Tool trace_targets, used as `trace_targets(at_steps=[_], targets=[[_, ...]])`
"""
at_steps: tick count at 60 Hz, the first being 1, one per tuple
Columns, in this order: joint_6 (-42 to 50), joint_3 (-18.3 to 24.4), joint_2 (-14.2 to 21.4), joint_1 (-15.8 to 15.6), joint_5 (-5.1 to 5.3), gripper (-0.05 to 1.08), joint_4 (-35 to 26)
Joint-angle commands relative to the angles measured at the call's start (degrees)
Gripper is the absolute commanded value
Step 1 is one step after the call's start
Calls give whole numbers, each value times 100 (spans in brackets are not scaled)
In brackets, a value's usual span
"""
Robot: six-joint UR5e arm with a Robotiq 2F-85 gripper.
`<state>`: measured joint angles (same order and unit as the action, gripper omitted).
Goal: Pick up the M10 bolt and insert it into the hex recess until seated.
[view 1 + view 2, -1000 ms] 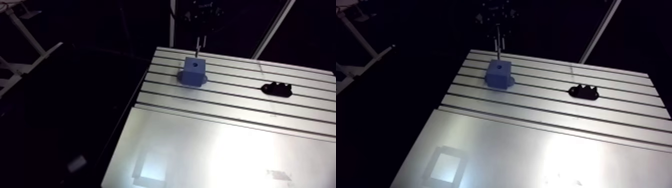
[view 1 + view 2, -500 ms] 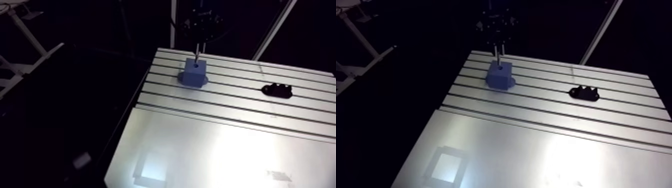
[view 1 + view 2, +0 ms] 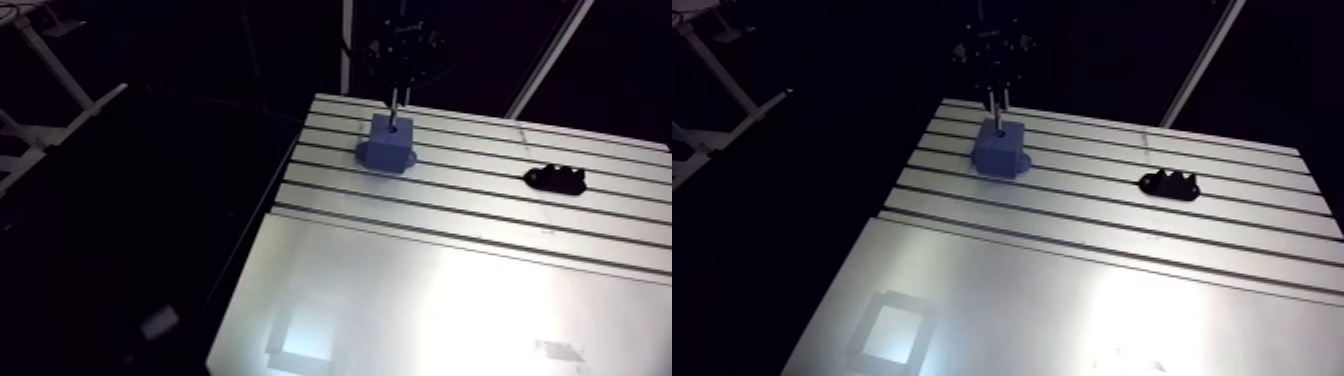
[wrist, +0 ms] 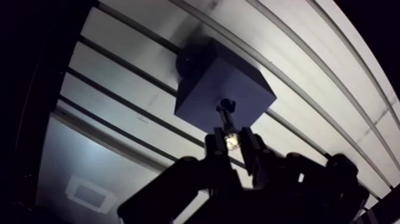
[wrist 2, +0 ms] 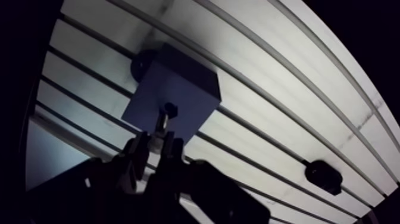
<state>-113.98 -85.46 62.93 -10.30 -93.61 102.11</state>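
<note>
The M10 bolt (image 4: 227,121) stood upright with its lower tip at the mouth of the hex recess (image 4: 225,105) in the top of the blue block (image 4: 208,77), while the hand (image 4: 231,140) was clamped on its upper end. Earlier the bolt had hung clear above the block; just before, it was already down at the recess, and little differed since. The block sat on the slotted bench (image 4: 119,77), with a small black part (image 5: 323,173) well apart from it.

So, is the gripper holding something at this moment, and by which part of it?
Yes. The gripper is shut on the bolt, pinching its upper end. The bolt's lower end meets the top of the blue block.
</note>
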Motion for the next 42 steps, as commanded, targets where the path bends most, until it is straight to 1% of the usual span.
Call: trace_targets(at_steps=[1,17,42], targets=[[-24,-1,-5,10,5,108,59],[-59,7,-5,10,30,108,52],[-59,-36,-22,36,5,108,59]])
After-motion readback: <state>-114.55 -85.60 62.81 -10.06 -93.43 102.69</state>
